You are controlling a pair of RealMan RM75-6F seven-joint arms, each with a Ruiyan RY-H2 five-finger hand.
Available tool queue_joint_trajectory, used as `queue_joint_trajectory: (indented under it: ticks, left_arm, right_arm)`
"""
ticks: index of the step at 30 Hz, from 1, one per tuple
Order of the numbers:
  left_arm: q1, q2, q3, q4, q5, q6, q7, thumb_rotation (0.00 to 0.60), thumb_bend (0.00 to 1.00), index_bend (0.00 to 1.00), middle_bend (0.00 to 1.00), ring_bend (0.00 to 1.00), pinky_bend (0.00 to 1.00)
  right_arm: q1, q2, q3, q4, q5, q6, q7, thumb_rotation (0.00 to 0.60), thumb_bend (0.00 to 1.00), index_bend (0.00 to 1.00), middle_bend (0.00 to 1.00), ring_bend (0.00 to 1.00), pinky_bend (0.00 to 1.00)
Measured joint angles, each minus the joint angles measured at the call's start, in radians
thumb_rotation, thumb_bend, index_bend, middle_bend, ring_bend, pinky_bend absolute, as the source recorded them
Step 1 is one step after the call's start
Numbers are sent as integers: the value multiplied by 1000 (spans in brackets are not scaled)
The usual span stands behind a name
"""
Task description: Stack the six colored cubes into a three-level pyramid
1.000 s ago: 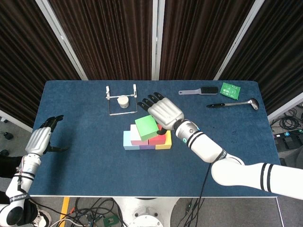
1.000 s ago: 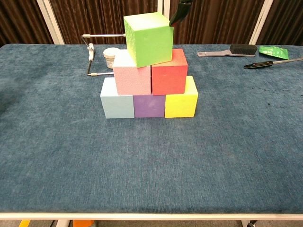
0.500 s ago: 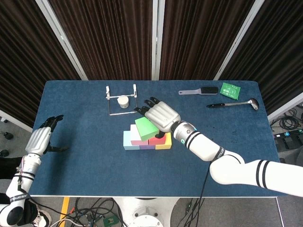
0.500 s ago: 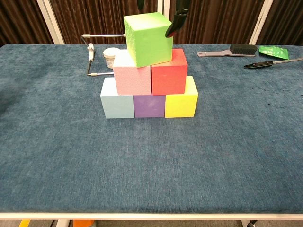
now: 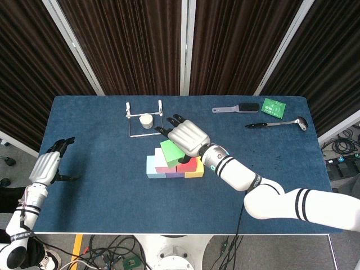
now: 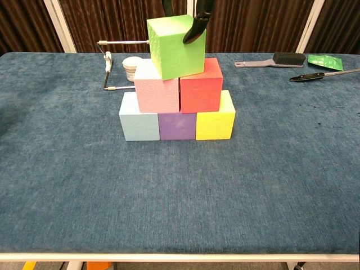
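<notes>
Green cube (image 6: 175, 46) skewed atop pink (image 6: 156, 88) and red (image 6: 201, 85), right hand (image 5: 185, 136) spread above, fingertip (image 6: 194, 29) touching; left hand (image 5: 48, 167) open, far left.

Far edge of the blue cloth table (image 5: 101, 185):
Wire rack (image 5: 144, 120) around small white jar (image 5: 146, 121); black-bristled grey brush (image 5: 236, 108), green packet (image 5: 274, 106), black-handled metal ladle (image 5: 277, 123).

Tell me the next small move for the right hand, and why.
Probably closing on the green cube: it sits rotated on the pink cube and red cube, and the right hand has fingertips at its top edge.
</notes>
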Motion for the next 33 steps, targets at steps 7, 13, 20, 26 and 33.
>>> queue_joint_trajectory:
  ticks: [7, 13, 20, 26, 33]
  left_arm:
    - [-1, 3, -3, 2, 5, 1, -10, 600, 32, 76, 113, 1, 137]
    - [-2, 6, -5, -1, 6, 2, -12, 600, 32, 76, 113, 1, 137]
    - [-1, 3, -3, 0, 9, 4, -15, 600, 32, 76, 113, 1, 137]
    - [2, 3, -4, 3, 16, 10, -27, 600, 32, 76, 112, 1, 137]
    - [5, 4, -1, 12, 29, 10, -52, 600, 32, 75, 113, 1, 137]
  right_arm:
    - [3, -13, -16, 7, -24, 22, 26, 600, 100, 0, 490, 24, 0]
    - [6, -3, -11, -3, -26, 41, 50, 600, 101, 0, 523, 38, 0]
    - [14, 21, -2, -32, -12, 70, 62, 600, 101, 0, 556, 52, 0]
    - [52, 34, -17, -73, 91, 116, 7, 600, 101, 0, 596, 75, 0]
    - [148, 42, -50, -166, 343, 246, -147, 600, 102, 0, 609, 89, 0]
